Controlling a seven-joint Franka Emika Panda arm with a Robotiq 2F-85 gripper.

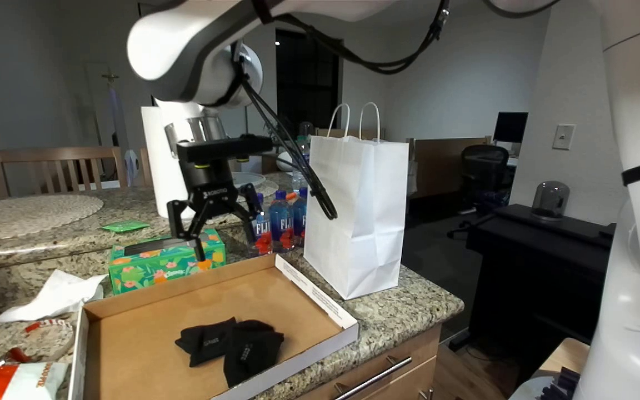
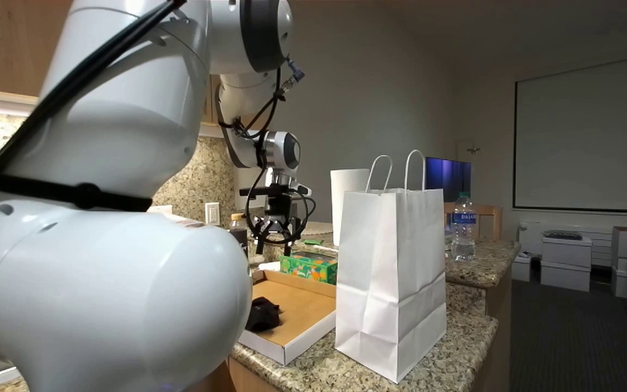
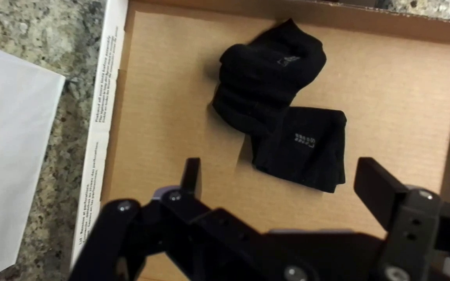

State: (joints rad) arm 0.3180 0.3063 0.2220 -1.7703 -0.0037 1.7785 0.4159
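In an exterior view, the tray [image 1: 145, 336] sits on the counter [image 1: 425, 301], with two touching cloths [image 1: 248, 347] inside. Around it are a packet [image 1: 20, 382] between eight and nine o'clock, a tissue box [image 1: 156, 270] at eleven, bottles [image 1: 281, 219] at one and a paper bag [image 1: 354, 222] at two.

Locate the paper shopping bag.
The white paper shopping bag stands on the granite countertop, right of the cardboard tray in both exterior views; the wrist view shows part at left.
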